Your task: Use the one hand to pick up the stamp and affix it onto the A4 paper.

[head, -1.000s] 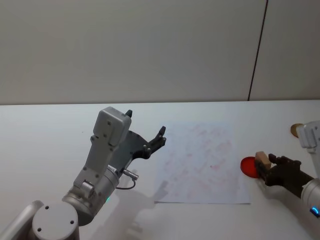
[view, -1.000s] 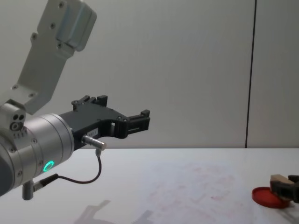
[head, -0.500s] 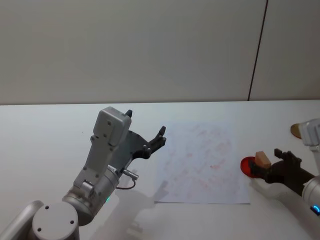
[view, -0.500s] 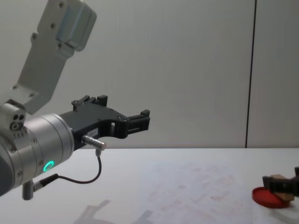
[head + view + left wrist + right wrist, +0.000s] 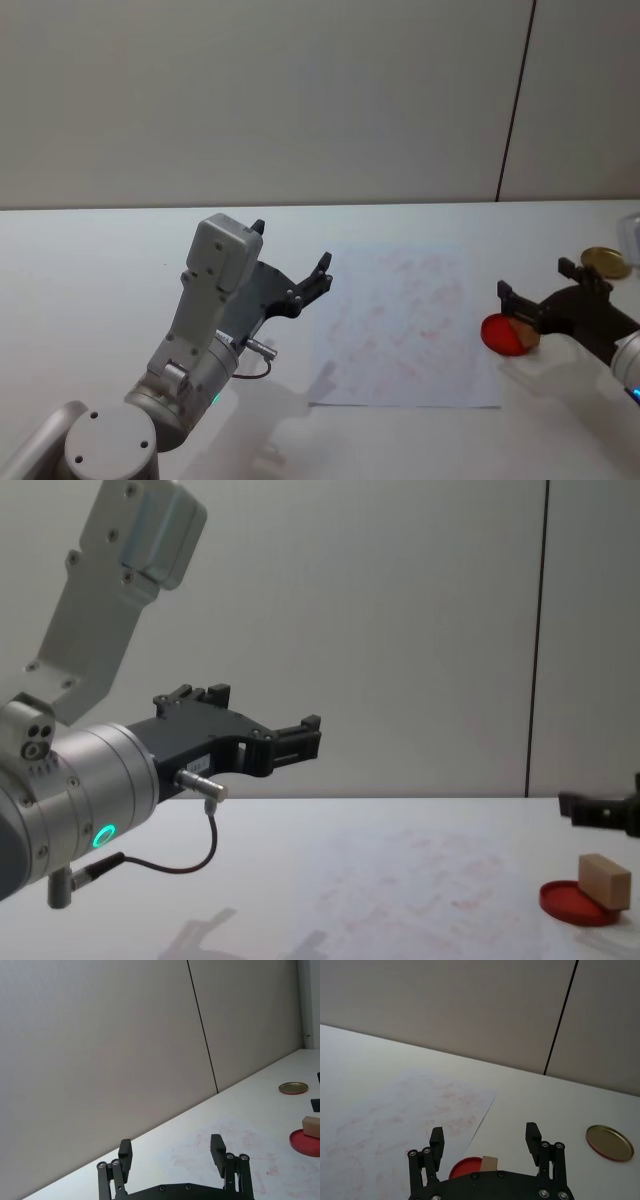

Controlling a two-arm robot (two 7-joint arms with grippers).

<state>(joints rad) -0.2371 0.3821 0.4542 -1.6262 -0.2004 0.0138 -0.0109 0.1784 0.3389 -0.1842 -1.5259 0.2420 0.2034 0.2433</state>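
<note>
While my right gripper (image 5: 540,288) hovers spread wide above it, the stamp (image 5: 605,880), a plain tan wood block, sits on the red disc (image 5: 575,902) beside the A4 paper (image 5: 405,330); head view mostly hides it; my left gripper (image 5: 290,262) parked raised, fingers apart.
</note>
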